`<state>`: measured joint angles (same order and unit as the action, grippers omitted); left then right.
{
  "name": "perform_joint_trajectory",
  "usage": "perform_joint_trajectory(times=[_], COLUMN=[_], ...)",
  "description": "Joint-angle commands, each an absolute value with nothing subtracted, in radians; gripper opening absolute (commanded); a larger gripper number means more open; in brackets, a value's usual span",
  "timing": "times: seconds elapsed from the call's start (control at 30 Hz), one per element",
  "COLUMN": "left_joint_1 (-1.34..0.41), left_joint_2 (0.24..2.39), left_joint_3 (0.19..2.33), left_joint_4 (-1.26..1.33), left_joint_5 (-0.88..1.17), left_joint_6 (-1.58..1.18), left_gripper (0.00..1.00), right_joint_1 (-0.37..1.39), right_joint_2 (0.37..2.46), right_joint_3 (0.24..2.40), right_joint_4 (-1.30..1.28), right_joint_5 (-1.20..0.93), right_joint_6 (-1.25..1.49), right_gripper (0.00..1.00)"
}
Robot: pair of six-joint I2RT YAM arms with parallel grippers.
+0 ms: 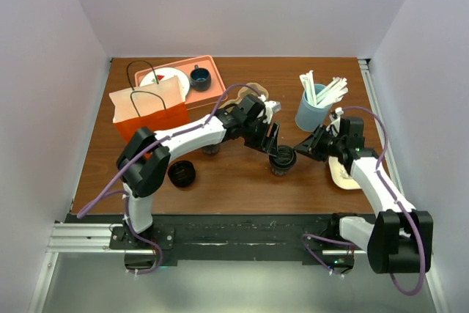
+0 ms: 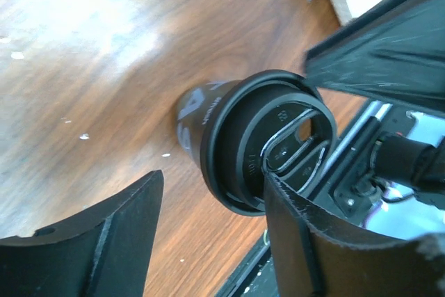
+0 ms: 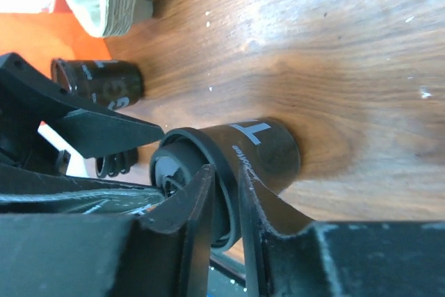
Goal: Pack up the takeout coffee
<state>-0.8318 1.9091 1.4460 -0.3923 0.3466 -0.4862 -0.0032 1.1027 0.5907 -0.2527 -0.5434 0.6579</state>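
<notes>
Left fingers (image 2: 83,248) spread close to the takeout coffee (image 1: 282,159), right fingers (image 3: 188,234) opening at the rim of its lid (image 2: 278,144): push sideways and you could pop it off or tip the cup.

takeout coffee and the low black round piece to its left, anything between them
Only bare table, seen in the top view, separates takeout coffee and black round piece.
</notes>
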Motion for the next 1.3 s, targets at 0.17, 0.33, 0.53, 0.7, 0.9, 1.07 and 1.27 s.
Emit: perform_joint_trajectory(times=[0.17, 0.33, 0.53, 0.7, 0.9, 1.07, 1.27], left_joint_1=[-0.795, -0.772, -0.733, -0.667, -0.653, -0.655, -0.653], left_joint_2=[1.884, 1.841, 1.727, 1.615, 1.554, 1.562, 1.546], left_joint_3=[1.655, 1.655, 1.485, 1.368, 1.365, 1.407, 1.439], left_joint_4=[-0.526, -0.517, -0.492, -0.448, -0.471, -0.5, -0.505], left_joint_5=[0.345, 0.368, 0.267, 0.247, 0.265, 0.344, 0.388], left_joint_6=[-0.474, -0.468, -0.471, -0.52, -0.488, -0.486, -0.482], left_gripper=[0.77, 0.85, 1.0, 1.0, 1.0, 1.0, 1.0], right_joint_1=[0.003, 0.05, 0.202, 0.235, 0.301, 0.38, 0.416], right_joint_2=[1.135, 1.098, 1.053, 1.058, 1.086, 1.166, 1.21], right_joint_3=[0.942, 0.983, 1.011, 0.994, 1.005, 1.032, 1.051], right_joint_4=[-0.675, -0.813, -0.904, -0.894, -0.859, -0.857, -0.867], right_joint_5=[-0.414, -0.303, -0.094, -0.069, -0.032, 0.035, 0.109], right_joint_6=[0.489, 0.477, 0.636, 0.686, 0.726, 0.753, 0.746], right_gripper=[0.29, 0.28, 0.29, 0.29, 0.34, 0.35, 0.34])
